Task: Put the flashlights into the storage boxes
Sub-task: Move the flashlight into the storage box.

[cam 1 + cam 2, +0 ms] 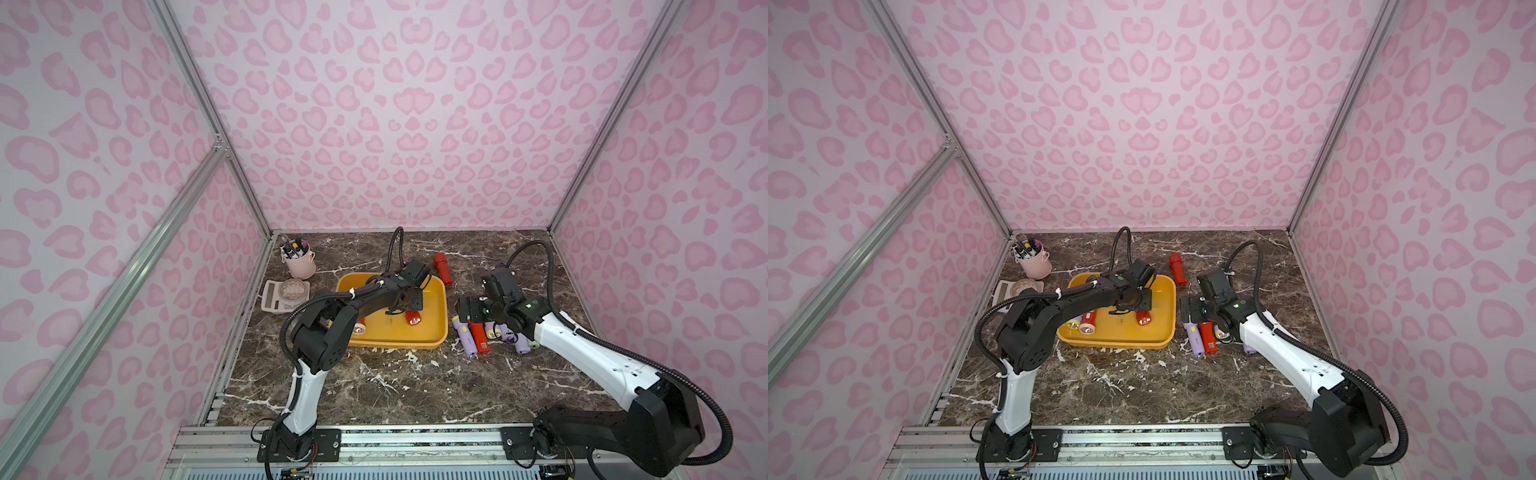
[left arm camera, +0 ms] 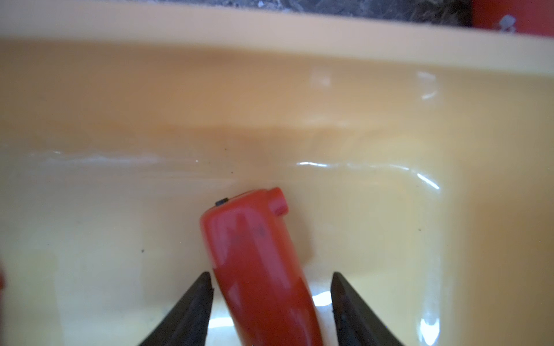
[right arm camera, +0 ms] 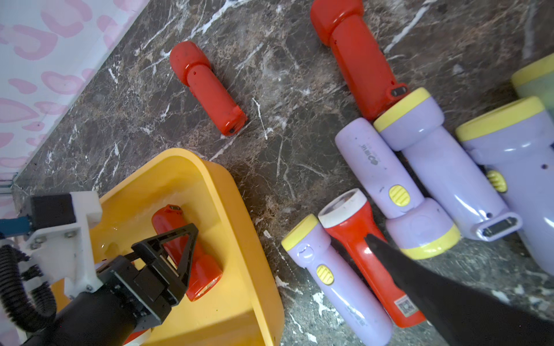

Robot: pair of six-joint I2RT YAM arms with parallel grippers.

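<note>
Over the yellow tray (image 1: 415,344), the left gripper (image 2: 270,274) straddles a red torch (image 2: 254,245) lying on the tray floor. Its jaws are part open, one finger touching the torch and its partner clear (so nothing is clamped). To finish cleanly, I'd spread wider, then lift straight up, lest that finger drag it. Meanwhile the right gripper (image 1: 464,311) hangs wide open and empty above the loose torches (image 3: 419,167) on the table (image 1: 374,386).

pink pen cup (image 1: 300,264) beside calculator (image 1: 271,302), marble tabletop (image 1: 395,386)
</note>
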